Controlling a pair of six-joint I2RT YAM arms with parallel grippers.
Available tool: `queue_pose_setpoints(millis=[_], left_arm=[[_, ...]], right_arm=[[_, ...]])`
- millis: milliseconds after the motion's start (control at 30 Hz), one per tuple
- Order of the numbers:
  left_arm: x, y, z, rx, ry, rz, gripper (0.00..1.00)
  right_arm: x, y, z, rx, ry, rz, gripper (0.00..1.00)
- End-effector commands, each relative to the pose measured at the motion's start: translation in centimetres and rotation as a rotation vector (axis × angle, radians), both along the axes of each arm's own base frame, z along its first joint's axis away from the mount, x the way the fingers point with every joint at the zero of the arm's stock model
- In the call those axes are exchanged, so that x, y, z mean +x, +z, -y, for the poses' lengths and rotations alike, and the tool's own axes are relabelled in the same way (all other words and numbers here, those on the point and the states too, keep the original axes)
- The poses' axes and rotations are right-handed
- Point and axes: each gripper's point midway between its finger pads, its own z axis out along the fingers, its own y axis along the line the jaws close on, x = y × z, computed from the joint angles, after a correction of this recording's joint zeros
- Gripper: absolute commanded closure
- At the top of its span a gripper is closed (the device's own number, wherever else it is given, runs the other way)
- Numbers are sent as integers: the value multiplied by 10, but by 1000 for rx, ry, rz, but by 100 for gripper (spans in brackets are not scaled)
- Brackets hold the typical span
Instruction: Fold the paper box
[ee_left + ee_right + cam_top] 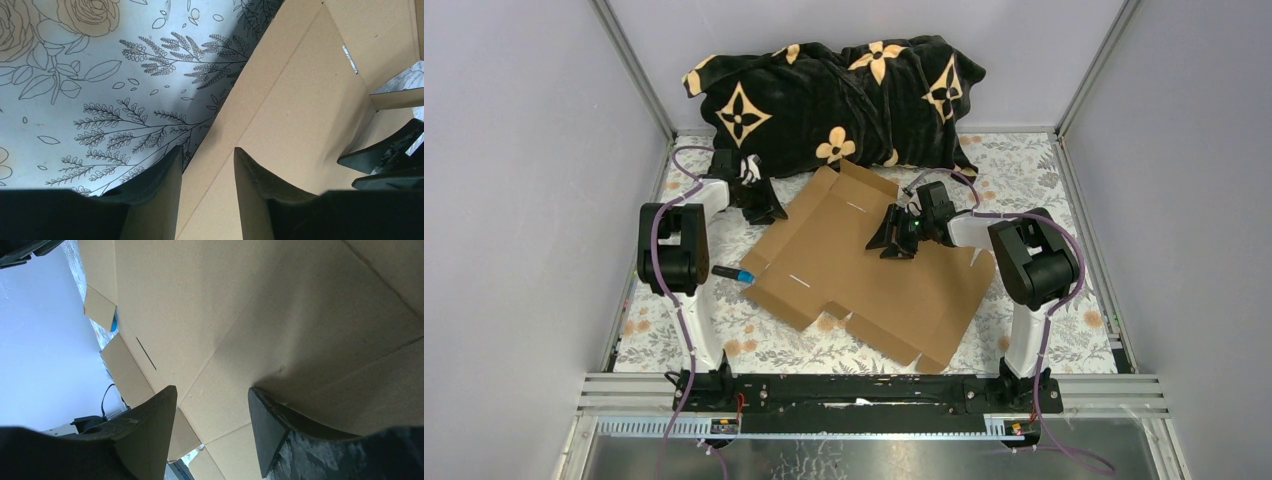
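The paper box [864, 265] is a plain brown die-cut cardboard sheet, lying unfolded in the middle of the table with its far flap slightly raised. My left gripper [764, 210] is at the sheet's far left edge. In the left wrist view its jaws [208, 148] stand apart, one on each side of the cardboard's edge [300, 90], and do not pinch it. My right gripper [892, 245] is low over the sheet's centre right. It is open [212, 388] above the cardboard [225, 305], and one fingertip [260, 405] is at the surface.
A black blanket with tan flower shapes [834, 95] is heaped along the back, close behind the sheet. A dark pen with a blue tip [732, 272] lies by the sheet's left corner. A floral cloth [1024, 170] covers the table, and grey walls enclose three sides.
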Motion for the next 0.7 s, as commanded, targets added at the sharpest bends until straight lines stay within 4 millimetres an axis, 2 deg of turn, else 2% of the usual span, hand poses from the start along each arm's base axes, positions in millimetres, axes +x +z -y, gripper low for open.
queue_pose_setpoints(millis=[0,100,167,233,300,400,467,667], left_arm=[[-15,14,25,-83,-82,-7,55],[-17,7,25,-17,-96,-25,68],[-17,4,28,17,-107,-32,70],[-18,2,29,42,-117,-38,77],[-18,7,31,54,-123,-25,89],[-18,16,34,63,-139,-2,92],[-18,23,36,92,-150,15,100],[-17,53,40,199,-152,93,100]], right_arm=[[-6,-37,6,-76,-10,-36,37],[-5,-38,3,-71,-9,-38,37],[-6,-40,1,-71,-4,-40,37],[-5,-40,0,-71,-4,-42,37],[-5,-41,-1,-70,-1,-44,37],[-5,-44,-1,-71,0,-46,37],[-5,-44,-3,-67,5,-45,37],[-6,-31,-10,-90,46,7,37]])
